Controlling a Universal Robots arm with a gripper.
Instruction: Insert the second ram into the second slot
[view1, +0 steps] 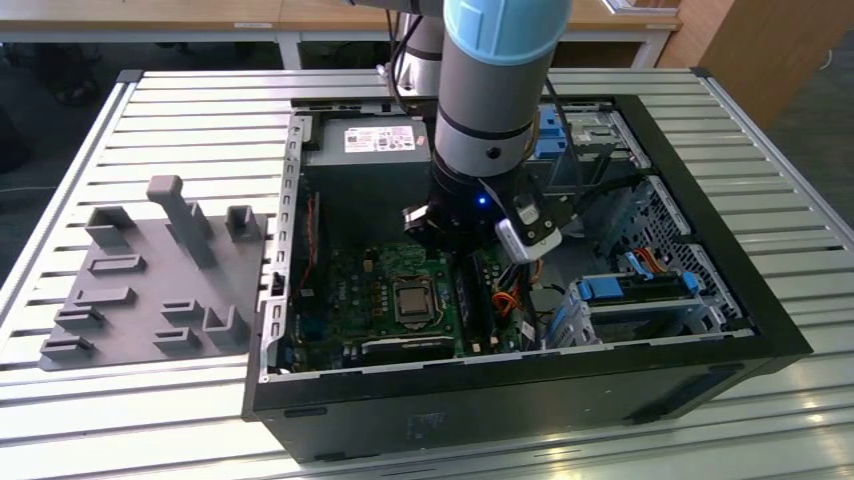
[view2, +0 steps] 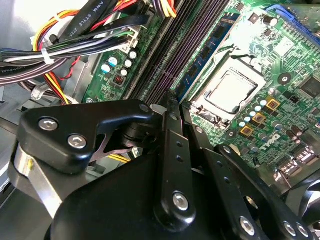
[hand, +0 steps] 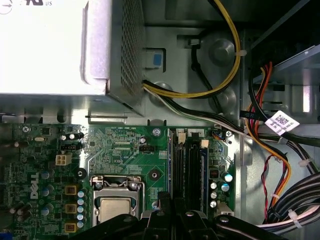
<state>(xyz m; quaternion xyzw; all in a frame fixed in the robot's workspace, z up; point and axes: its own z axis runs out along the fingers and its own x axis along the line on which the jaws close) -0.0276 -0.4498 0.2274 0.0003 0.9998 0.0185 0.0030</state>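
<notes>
Second ram (view2: 202, 57), a thin blue stick, stands on edge in the memory slots (hand: 189, 165) of the motherboard (hand: 125, 150). In the second wrist view it sits on the side toward the processor socket (view2: 230, 92). Its near end runs right up to the tip of the gripper (view2: 171, 106), which sits low over that end of the slots. The gripper is shut on nothing; whether it is pressing on the second ram cannot be told.

The motherboard lies on the floor of an open computer case (view1: 507, 400). Also in the case are a silver power supply (view1: 367, 140), blue-fronted drive cages (view1: 641, 290) and bundles of coloured cables (hand: 280, 165). The case rests on a slatted tabletop (view1: 200, 110). Beside it, at the exterior view's left, lies a grey fixture plate (view1: 134, 300) with raised blocks and posts.
</notes>
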